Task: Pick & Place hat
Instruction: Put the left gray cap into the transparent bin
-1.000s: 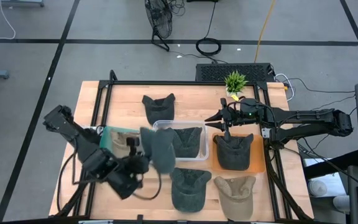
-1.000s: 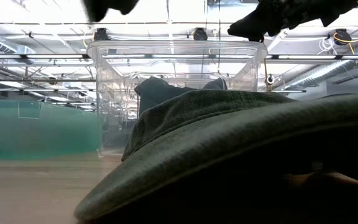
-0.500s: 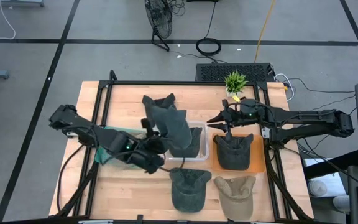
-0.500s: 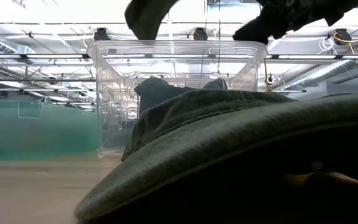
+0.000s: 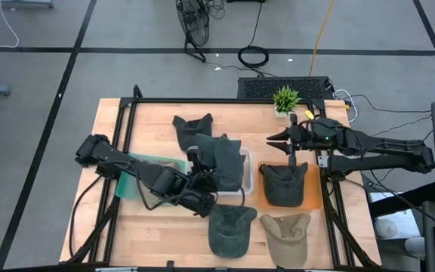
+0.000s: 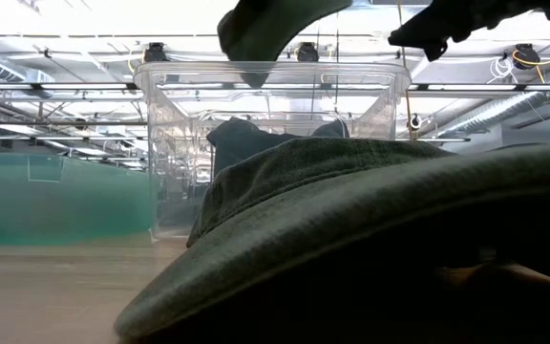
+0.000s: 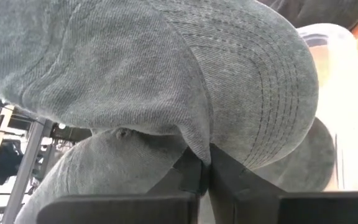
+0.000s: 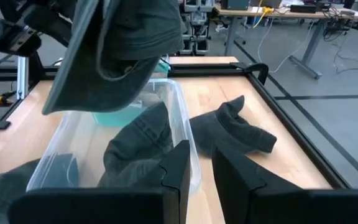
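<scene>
My left gripper [image 5: 205, 172] is shut on a grey-green cap [image 5: 219, 153], which hangs over the clear plastic bin [image 5: 243, 162]. In the low view the cap [image 6: 267, 24] hangs just above the bin's rim [image 6: 265, 69]. Another dark cap [image 8: 143, 144] lies inside the bin. My right gripper [image 5: 285, 140] hovers open over a dark cap [image 5: 283, 185] that lies in an orange tray [image 5: 313, 198], and touches nothing. The right wrist view shows the held cap [image 8: 124, 43] over the bin's rim [image 8: 180, 115]. My left gripper pinches the cap's cloth between its two shut fingers [image 7: 225, 171], at a fold [image 7: 194, 140] where the crown meets the stitched brim [image 7: 263, 93]. The cap is lifted clear and droops around the fingers above the bin.
More caps lie on the table: a dark one [image 5: 193, 127] beyond the bin, a dark one [image 5: 229, 228] and a tan one [image 5: 286, 231] near the front edge. A teal translucent tray [image 5: 136, 172] sits left of the bin. A small potted plant [image 5: 285, 99] stands at the far edge.
My left gripper has carried the cap from the table's near left, toward the right and far side, until it hangs over the bin. My right gripper has drawn back a little toward the table's right edge.
</scene>
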You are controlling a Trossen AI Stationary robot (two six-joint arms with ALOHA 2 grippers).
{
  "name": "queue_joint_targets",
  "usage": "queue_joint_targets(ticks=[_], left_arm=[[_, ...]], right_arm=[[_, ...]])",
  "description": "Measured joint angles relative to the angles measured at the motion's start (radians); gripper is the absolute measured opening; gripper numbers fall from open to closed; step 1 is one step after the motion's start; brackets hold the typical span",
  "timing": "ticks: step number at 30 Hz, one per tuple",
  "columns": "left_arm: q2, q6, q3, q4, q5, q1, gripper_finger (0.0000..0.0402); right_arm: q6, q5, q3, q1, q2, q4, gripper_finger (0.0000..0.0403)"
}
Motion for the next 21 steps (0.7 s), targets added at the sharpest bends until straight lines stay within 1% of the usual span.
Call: queue_joint_targets(ticks=[2,5,8,12,14,16,18,21], left_arm=[[0.031,-0.003,0.037,-0.039,0.003,0.006,0.0015],[0.085,-0.037,0.092,-0.125,0.034,0.019,0.0007],[0.137,-0.108,0.154,-0.248,0.072,0.034,0.0007],[0.183,-0.201,0.248,-0.379,0.078,0.045,0.0020],[0.193,-0.223,0.289,-0.405,0.082,0.046,0.0020],[0.198,-0.227,0.316,-0.406,0.102,0.042,0.0012],[0.198,-0.227,0.325,-0.405,0.117,0.039,0.0006],[0.198,-0.228,0.309,-0.398,0.144,0.040,0.0013]], right_arm=[[0.003,0.000,0.000,0.000,-0.001,-0.013,0.0059],[0.008,0.000,0.000,0.000,0.002,-0.028,0.0059],[0.008,0.000,0.000,0.000,0.001,-0.028,0.0059],[0.008,0.000,0.000,0.000,0.001,-0.027,0.0059],[0.008,0.000,0.000,0.000,0.001,-0.027,0.0059],[0.008,0.000,0.000,0.000,0.001,-0.027,0.0059],[0.008,0.000,0.000,0.000,0.001,-0.027,0.0059],[0.008,0.000,0.000,0.000,0.001,-0.031,0.0059]])
